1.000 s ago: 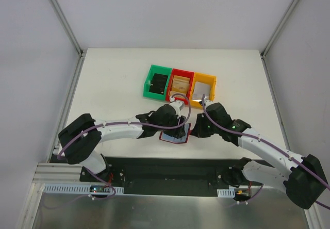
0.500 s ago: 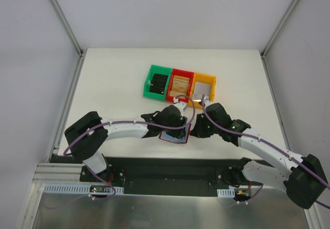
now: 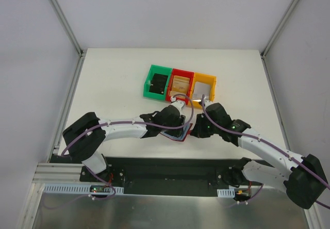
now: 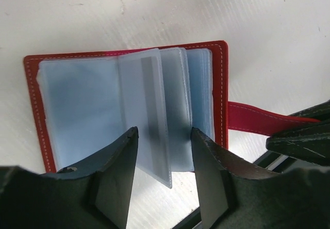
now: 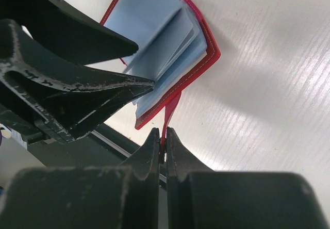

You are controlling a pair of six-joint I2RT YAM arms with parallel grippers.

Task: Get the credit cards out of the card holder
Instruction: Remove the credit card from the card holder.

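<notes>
- red card holder (image 4: 129, 105) lies open flat on the white table (image 3: 113, 95), close to the near edge. it's between my two arms and just short of the row of bins (image 3: 182, 71).
- right gripper (image 5: 161, 136) has its fingers pinched tight on the strap tab (image 5: 171, 110), thin red band squeezed right between the tips. that's my anchor, so i'd leave it exactly as it is.
- left gripper (image 4: 164, 136) hangs over the clear sleeves (image 4: 149, 115). its fingers are at a middling gap with one raised leaf standing between them, and neither pad looks pressed on it.
- that raised leaf shows a grey band down it. could be a card's stripe, can't tell for sure from here.
- step in hand, as i read it: get a finger on each side of a single leaf or card edge, not the whole fan.
- doing it well means coming in low and slow so the right-hand finger slips between leaves and doesn't squash the stack flat.
- close gently, then pull along the sleeve's opening, away from the spine. the strap pinch should stop the holder sliding.
- risk: grab sleeve plastic without the card and the whole wallet lifts. i'd check the wrist view before pulling.
</notes>
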